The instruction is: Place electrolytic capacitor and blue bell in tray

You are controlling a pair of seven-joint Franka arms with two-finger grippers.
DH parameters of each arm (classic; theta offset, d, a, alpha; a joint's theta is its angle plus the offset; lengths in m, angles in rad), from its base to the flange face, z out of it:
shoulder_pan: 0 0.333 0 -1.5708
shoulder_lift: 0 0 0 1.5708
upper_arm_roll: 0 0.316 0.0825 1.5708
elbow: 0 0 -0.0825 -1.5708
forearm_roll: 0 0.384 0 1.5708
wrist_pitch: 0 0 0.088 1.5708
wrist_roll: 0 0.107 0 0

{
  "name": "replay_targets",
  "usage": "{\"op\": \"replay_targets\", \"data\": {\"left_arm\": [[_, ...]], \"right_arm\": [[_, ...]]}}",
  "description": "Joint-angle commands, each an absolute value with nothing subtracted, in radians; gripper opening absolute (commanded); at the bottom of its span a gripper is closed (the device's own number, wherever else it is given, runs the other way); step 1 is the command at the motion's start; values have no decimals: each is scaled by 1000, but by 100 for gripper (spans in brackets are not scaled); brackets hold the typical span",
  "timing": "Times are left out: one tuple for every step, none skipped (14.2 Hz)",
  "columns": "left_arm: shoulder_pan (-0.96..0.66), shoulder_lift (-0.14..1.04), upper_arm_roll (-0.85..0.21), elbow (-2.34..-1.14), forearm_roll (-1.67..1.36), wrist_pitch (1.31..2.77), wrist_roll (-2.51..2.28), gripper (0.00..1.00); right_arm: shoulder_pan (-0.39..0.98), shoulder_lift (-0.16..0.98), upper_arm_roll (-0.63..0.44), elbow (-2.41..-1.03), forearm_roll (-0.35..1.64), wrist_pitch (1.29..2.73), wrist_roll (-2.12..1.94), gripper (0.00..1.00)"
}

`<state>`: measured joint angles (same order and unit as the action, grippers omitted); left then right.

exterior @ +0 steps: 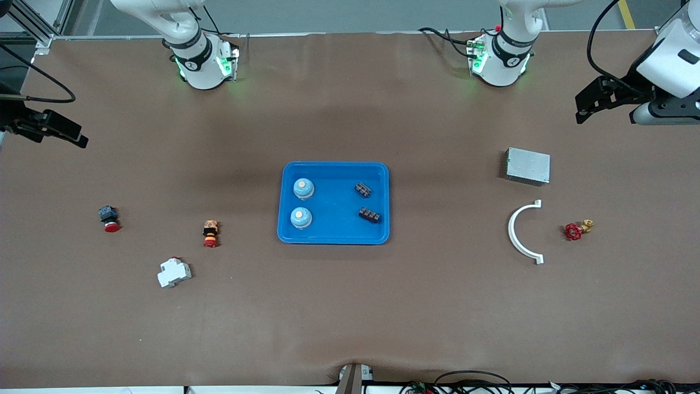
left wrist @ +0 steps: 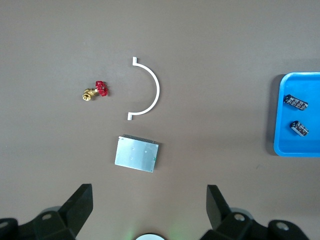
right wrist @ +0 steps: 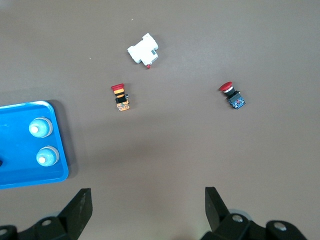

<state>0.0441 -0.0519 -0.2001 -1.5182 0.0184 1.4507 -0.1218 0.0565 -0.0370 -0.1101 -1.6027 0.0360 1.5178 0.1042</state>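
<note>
Around the blue tray [exterior: 333, 239] the brown table lies bare on every side, the nearest obstacles being the orange push-button [exterior: 210, 233] toward the right arm's end and the white curved bracket [exterior: 522, 232] toward the left arm's end, both well apart from it.

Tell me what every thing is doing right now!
Blue tray: flat on the table, holding four parts.
Two blue bells: upright in the tray.
Two dark capacitors: lying in the tray.
Left gripper: open, empty, up over bare table.
Right gripper: open, empty, up over bare table.
Grey metal box: flat on the table.
White circuit breaker: lying on the table.
</note>
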Motion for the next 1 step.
{"op": "replay_targets", "data": {"left_arm": [[48, -51, -201, -1505, -2, 1433, -115, 100]], "right_arm": [[49, -25, -103, -1574, 31, 1497, 115, 100]]}}
